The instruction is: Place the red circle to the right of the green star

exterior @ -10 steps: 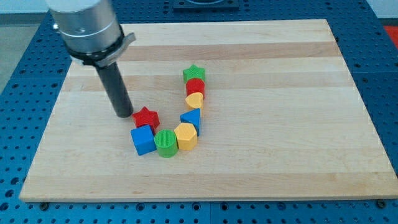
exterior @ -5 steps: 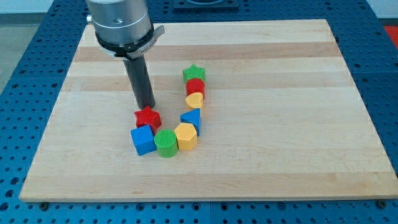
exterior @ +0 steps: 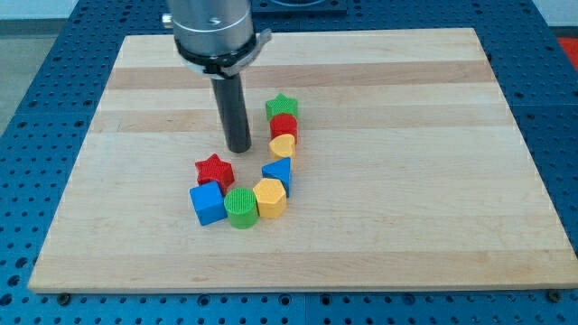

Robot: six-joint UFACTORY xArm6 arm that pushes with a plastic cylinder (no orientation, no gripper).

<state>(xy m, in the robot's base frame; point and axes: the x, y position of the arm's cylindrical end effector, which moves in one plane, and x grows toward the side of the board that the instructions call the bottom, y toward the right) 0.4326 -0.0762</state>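
Note:
The red circle (exterior: 284, 125) sits just below the green star (exterior: 282, 106), touching it, near the middle of the wooden board (exterior: 406, 135). My tip (exterior: 238, 148) is down on the board to the left of the red circle, a short gap away, and above and to the right of the red star (exterior: 214, 170).
Below the red circle a chain of blocks curves down and left: a yellow half-round block (exterior: 283, 145), a blue triangle (exterior: 277, 171), a yellow hexagon (exterior: 269, 197), a green circle (exterior: 241, 207) and a blue cube (exterior: 207, 202).
My tip has moved to the view's right and slightly up, from the left of the red star to a spot left of the red circle. No block has moved except the red star, nudged slightly to the right.

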